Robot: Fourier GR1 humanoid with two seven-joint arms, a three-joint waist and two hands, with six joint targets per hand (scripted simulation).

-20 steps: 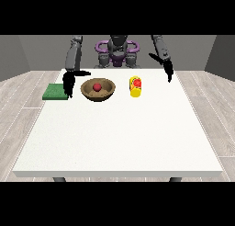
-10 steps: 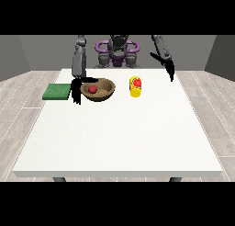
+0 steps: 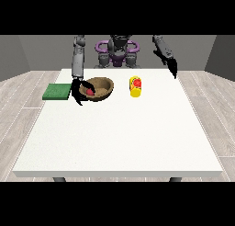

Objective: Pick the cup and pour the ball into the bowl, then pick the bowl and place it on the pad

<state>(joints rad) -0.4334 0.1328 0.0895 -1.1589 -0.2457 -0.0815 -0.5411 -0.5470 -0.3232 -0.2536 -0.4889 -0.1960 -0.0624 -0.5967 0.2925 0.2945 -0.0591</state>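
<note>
A brown wooden bowl (image 3: 103, 86) rests on the white table (image 3: 119, 128), tipped a little, with a red ball (image 3: 88, 92) inside near its left rim. The hand at the view's left (image 3: 79, 91) is at the bowl's left rim, its fingers curled over and under the edge. A yellow cup (image 3: 135, 86) with a red mark lies on its side to the right of the bowl, held by nothing. A green pad (image 3: 57, 91) lies flat left of the bowl. The hand at the view's right (image 3: 172, 65) hangs in the air beyond the cup, holding nothing, fingers pointing down.
The robot's torso (image 3: 117, 53) stands behind the table's far edge. Grey wood flooring surrounds the table.
The hand at the view's left dropped from above the pad onto the bowl's left rim and took hold; the bowl tilted slightly. The other hand rose and drew back.
</note>
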